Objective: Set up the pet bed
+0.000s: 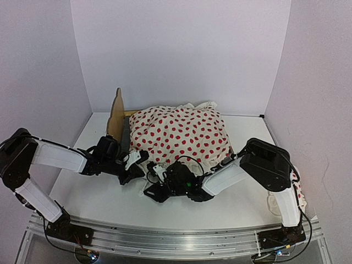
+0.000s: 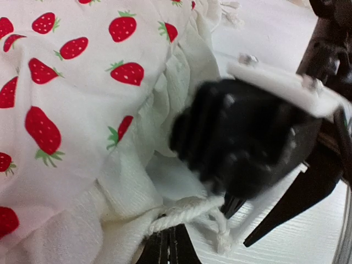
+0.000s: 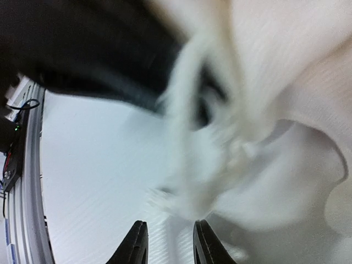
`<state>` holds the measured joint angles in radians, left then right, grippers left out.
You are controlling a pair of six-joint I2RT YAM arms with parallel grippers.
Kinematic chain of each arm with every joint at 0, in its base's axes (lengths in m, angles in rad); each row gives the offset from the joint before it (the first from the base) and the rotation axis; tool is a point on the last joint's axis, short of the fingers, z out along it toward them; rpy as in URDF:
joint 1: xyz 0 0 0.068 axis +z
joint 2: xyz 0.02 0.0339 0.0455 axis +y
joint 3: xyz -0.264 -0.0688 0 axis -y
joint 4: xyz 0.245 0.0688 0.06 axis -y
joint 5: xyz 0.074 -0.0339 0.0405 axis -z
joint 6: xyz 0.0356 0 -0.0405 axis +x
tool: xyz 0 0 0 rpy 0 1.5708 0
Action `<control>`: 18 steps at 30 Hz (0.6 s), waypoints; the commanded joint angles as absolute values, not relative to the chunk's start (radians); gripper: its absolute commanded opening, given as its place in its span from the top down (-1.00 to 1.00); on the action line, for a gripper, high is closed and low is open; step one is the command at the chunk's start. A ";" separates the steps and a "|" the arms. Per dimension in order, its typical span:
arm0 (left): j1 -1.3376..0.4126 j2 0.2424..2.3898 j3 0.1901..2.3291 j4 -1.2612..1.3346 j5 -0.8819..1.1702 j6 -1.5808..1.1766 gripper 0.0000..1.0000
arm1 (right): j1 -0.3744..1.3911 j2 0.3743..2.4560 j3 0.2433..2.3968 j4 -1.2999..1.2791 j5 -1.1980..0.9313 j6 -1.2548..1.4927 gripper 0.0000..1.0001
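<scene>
While I watch from above, the pet bed [image 1: 116,113] sits mid-table, its headboard poking up left of the strawberry duvet [image 1: 181,132] draped over it. The left gripper [image 1: 137,163] and right gripper [image 1: 157,190] meet at the duvet's near hem. Left wrist: jaws shut beside a tasselled cord [image 2: 184,213]; whether they hold anything, I can't tell. Right wrist: fingers [image 3: 136,245] partly apart, empty, blurred fabric above.

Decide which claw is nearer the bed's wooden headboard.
Left. The left claw is just in front of the headboard, at the duvet's near-left corner. The right claw lies further right and forward.
</scene>
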<state>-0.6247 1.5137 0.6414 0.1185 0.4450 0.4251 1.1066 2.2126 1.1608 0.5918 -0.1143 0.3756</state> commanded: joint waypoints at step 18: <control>-0.627 1.572 0.733 0.054 0.331 0.123 1.00 | 1.050 2.062 1.146 0.629 -0.086 0.355 0.45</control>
<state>-0.6296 1.5470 0.6905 0.0601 0.3734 0.1489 1.0645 2.0532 1.0698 0.6160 -0.0826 0.3906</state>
